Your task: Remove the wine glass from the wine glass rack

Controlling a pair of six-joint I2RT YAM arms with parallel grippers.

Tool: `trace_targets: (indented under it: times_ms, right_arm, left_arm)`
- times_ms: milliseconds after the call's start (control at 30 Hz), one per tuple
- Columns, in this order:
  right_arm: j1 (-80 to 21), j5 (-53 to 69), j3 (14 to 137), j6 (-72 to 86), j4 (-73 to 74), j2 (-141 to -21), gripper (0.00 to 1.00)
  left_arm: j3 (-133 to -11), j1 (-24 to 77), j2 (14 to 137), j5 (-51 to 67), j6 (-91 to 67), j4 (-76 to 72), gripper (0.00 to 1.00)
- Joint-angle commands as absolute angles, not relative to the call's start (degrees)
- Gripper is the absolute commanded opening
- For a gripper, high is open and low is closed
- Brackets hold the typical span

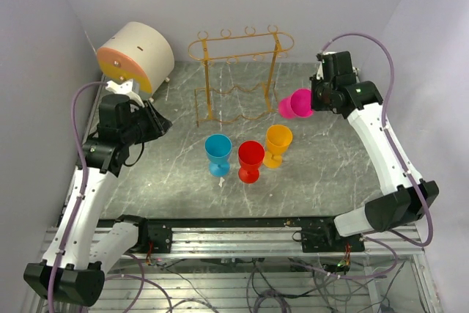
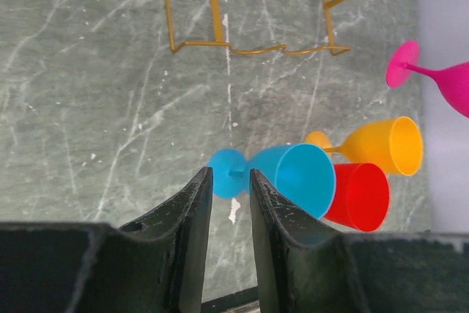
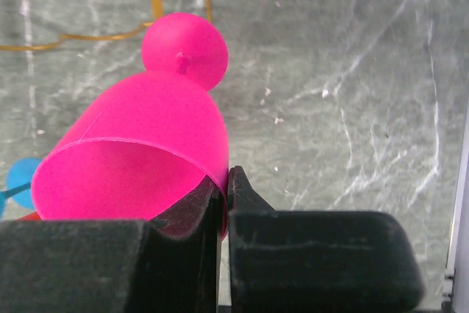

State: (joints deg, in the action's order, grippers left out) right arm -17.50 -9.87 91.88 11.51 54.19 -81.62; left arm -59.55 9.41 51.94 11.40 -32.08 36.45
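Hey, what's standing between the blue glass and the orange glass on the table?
The red glass stands upright between the blue glass and the orange glass, slightly nearer the arms' bases. The top view shows it clearly.

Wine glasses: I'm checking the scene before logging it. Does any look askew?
Yes: the pink glass is tipped sideways right of the rack, its rim pinched by the right gripper. The blue glass, red glass and orange glass stand upright on the table.

Cream round box [image 1: 138,50] sits on marble table [image 1: 170,181].
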Motion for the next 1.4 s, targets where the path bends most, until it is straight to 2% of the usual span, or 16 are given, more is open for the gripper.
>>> trace_targets:
  times_ms: [0,333,767,833,900,1067,1167,1367]
  right_arm:
    - [-13.4,-8.8,89.3,13.0,55.9,-81.8,0.0]
    - [-12.6,-10.3,83.6,13.9,58.1,-86.1,0.0]
    - [-11.6,-9.7,79.3,15.4,56.6,-91.2,0.0]
    - [-11.7,-10.4,78.9,15.6,56.3,-90.9,0.05]
    - [-11.7,-10.9,78.9,15.8,56.0,-90.6,0.15]
    - [-11.7,-10.5,80.4,16.3,55.3,-87.9,0.32]
    - [-11.6,-9.1,81.9,16.4,54.4,-85.3,0.38]
    - [-11.7,-4.8,85.6,16.0,52.1,-80.1,0.43]
  left_arm:
    - [-60.5,9.3,53.5,5.9,-27.9,36.7,0.37]
    - [-58.5,9.3,58.7,1.9,-23.6,36.6,0.36]
    - [-53.4,9.3,57.1,0.8,-23.6,34.7,0.35]
    - [-53.5,9.3,57.1,0.9,-23.5,34.9,0.35]
    - [-53.6,9.3,57.1,1.0,-23.5,35.1,0.35]
    - [-53.8,9.3,57.5,0.7,-23.5,35.7,0.35]
    - [-53.8,9.3,57.3,0.6,-23.5,35.9,0.36]
    - [-53.2,9.3,56.3,0.1,-23.4,36.0,0.36]
